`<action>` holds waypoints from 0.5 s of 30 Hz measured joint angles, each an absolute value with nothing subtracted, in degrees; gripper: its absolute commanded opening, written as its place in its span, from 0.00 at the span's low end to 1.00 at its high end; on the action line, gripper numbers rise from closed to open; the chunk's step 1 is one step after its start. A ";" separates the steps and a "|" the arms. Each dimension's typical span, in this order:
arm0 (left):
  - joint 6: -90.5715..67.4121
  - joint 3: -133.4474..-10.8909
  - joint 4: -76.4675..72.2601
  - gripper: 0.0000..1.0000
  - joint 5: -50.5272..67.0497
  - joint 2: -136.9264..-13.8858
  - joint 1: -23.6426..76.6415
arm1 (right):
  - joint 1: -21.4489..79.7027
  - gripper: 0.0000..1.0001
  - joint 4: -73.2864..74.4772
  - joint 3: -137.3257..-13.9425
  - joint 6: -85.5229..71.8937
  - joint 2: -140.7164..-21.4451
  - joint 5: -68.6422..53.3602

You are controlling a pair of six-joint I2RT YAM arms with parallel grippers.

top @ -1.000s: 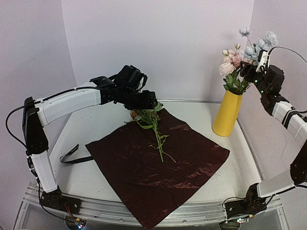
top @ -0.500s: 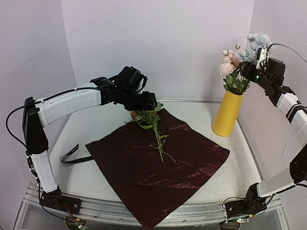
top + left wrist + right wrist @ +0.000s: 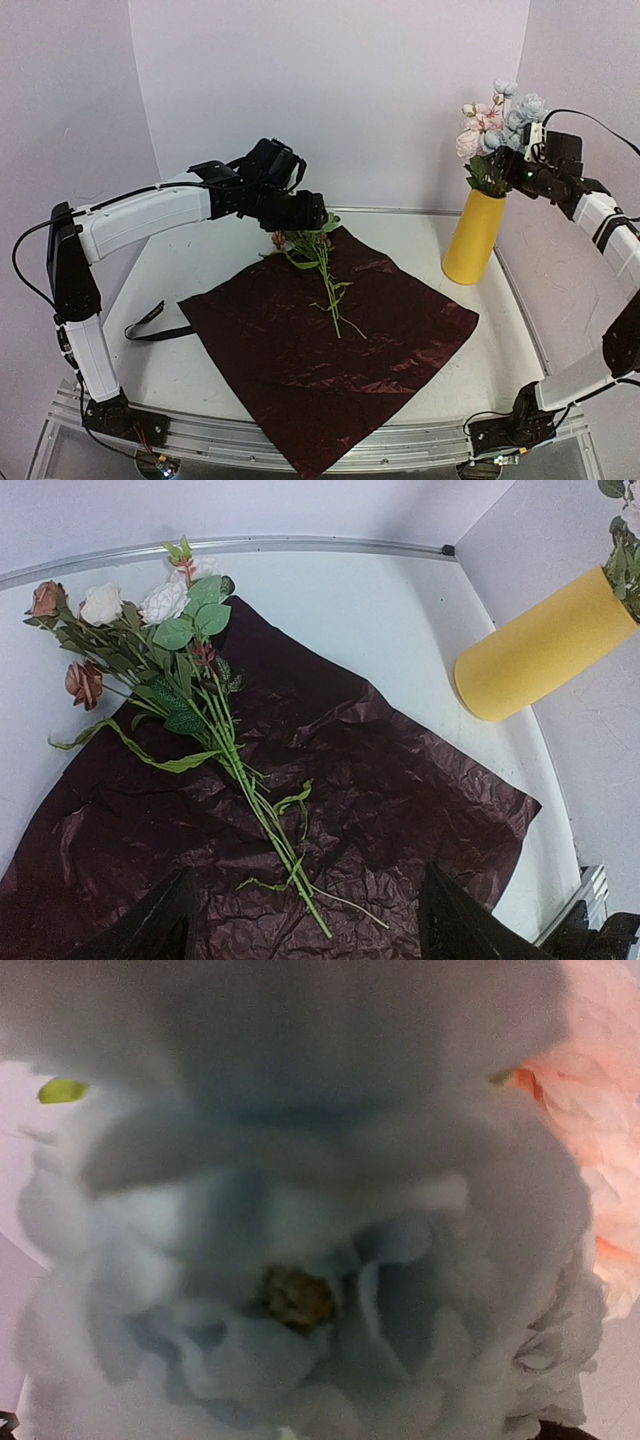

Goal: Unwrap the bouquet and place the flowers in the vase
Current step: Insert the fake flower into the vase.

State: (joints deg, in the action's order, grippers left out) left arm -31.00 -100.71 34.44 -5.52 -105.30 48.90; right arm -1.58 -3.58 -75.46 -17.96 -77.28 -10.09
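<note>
The bouquet lies unwrapped: its dark red wrap (image 3: pixel 330 340) (image 3: pixel 400 780) is spread flat on the table. A few flowers (image 3: pixel 318 255) (image 3: pixel 150 630), white and rust-orange on green stems, rest across the wrap's far corner. My left gripper (image 3: pixel 311 213) (image 3: pixel 300 942) hovers over them, open and holding nothing. The mustard vase (image 3: pixel 472 238) (image 3: pixel 540 645) stands at the right with pink and pale blue flowers (image 3: pixel 500 120) in it. My right gripper (image 3: pixel 513 168) is at their green stems above the vase's mouth. A pale blue bloom (image 3: pixel 300 1260) fills the right wrist view and hides the fingers.
A black ribbon (image 3: pixel 150 320) lies on the table left of the wrap. The walls close in behind and right of the vase. A metal rail (image 3: pixel 300 455) runs along the near edge.
The right arm has swung and the pale blue flowers have come down and left, settling beside the pink ones over the vase. The left arm and the flowers on the wrap have not moved.
</note>
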 measured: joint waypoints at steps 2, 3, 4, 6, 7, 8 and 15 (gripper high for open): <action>-31.47 -100.62 34.44 0.76 -5.54 -105.30 48.90 | -1.58 0.98 -1.90 -75.48 -19.18 -77.25 -10.09; -31.53 -100.51 34.44 0.76 -5.54 -105.30 48.90 | -1.61 0.98 -0.58 -75.48 -20.17 -77.25 -10.15; -31.57 -100.40 34.44 0.76 -5.56 -105.30 48.90 | -1.58 0.98 0.71 -75.48 -20.84 -77.25 -10.17; -31.70 -100.23 34.45 0.76 -5.62 -105.32 48.90 | -1.58 0.98 3.71 -75.48 -22.32 -77.25 -10.30; -31.79 -100.14 34.45 0.76 -5.64 -105.32 48.90 | -1.58 0.98 5.17 -75.48 -23.06 -77.25 -10.37; -31.87 -100.06 34.44 0.77 -5.67 -105.32 48.90 | -1.58 0.98 6.28 -75.48 -23.60 -77.25 -10.49; -33.97 -99.93 34.43 0.97 -6.56 -105.71 48.90 | -1.58 0.98 9.62 -71.03 -24.92 -74.52 -12.67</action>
State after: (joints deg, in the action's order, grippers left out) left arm -33.97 -99.93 34.43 -6.56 -105.71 48.90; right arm -1.58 9.62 -71.03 -24.92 -74.52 -12.67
